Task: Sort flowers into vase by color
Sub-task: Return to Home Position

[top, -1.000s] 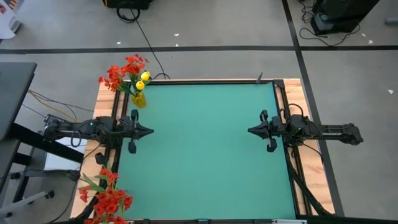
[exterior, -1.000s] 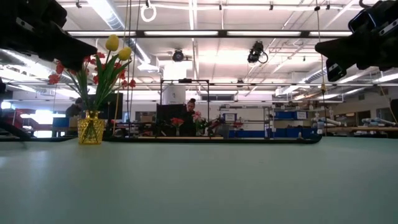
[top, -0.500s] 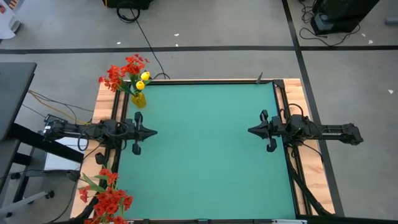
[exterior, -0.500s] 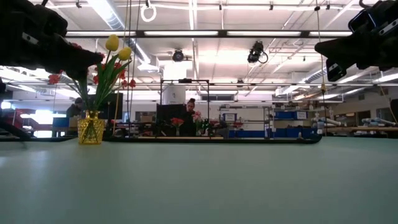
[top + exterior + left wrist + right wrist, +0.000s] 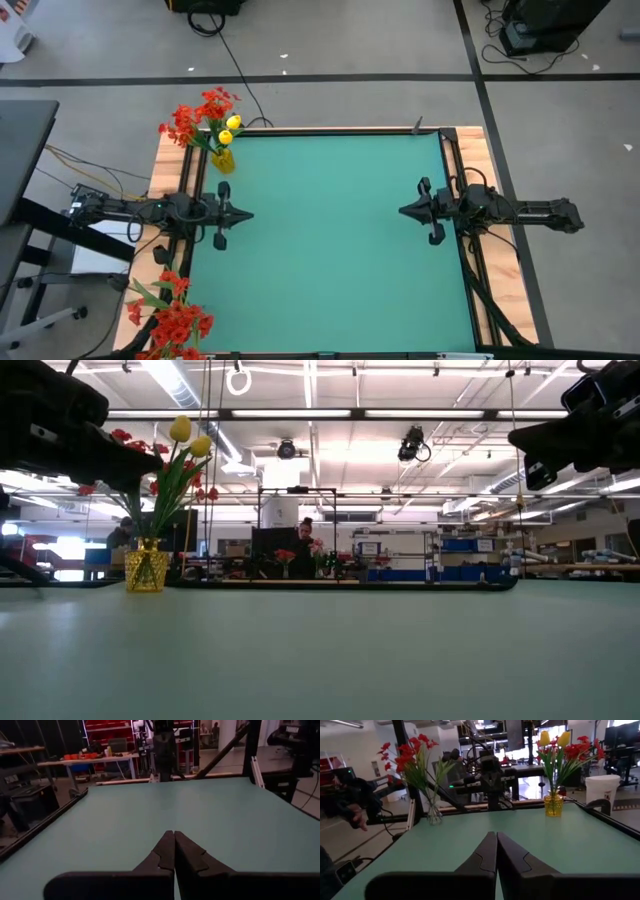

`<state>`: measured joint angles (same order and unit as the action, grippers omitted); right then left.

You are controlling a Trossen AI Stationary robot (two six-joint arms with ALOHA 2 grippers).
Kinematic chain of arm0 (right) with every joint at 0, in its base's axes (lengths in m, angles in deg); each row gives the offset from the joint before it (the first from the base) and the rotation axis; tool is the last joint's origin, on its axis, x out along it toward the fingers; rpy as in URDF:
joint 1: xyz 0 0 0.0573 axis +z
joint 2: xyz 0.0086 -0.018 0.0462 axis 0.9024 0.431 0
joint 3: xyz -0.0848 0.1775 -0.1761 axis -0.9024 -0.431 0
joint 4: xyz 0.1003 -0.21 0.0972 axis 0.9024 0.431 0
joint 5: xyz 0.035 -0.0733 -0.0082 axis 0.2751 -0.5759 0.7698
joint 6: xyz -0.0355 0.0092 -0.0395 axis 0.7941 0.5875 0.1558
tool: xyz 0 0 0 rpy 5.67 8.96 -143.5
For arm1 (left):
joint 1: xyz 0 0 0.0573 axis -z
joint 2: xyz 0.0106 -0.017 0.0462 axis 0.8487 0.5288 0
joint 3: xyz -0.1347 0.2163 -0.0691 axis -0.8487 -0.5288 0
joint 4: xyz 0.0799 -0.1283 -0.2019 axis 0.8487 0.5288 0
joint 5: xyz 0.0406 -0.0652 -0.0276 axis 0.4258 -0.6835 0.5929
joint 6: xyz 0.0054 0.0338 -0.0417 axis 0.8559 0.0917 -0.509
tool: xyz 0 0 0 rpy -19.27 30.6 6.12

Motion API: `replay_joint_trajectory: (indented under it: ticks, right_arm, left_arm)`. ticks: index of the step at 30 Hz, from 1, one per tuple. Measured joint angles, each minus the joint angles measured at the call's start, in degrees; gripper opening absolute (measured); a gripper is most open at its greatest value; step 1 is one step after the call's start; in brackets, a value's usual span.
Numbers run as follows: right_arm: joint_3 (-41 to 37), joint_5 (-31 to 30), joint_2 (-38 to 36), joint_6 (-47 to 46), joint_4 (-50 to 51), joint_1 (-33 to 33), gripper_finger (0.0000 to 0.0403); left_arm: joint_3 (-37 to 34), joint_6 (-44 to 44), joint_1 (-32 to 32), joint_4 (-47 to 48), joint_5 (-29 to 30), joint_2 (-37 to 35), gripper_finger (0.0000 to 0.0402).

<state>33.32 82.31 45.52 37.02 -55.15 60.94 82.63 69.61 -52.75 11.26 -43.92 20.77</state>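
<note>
Bright, even overhead light, glaring ceiling strips (image 5: 300,413) in low view, soft faint shadows on table (image 5: 330,240).

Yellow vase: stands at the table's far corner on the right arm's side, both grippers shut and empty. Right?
One slip. The yellow vase stands at the table's far corner on the left arm's side, as the high view shows. The rest holds: the left gripper and the right gripper are both shut and empty.
</note>
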Motion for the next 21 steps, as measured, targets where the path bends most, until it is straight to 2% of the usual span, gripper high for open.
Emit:
replay_joint_trajectory:
  ticks: [7,21]
  right_arm:
    - [0.0,-1.4,0.0,-0.1,-0.3,0.0,0.0021]
    - [0.0,-1.4,0.0,-0.1,-0.6,0.0,0.0025]
  left_arm:
    - [0.0,-5.9,0.0,0.2,0.1,0.0,0.0004]
    - [-0.1,-6.1,0.0,0.1,0.2,0.0,0.0004]
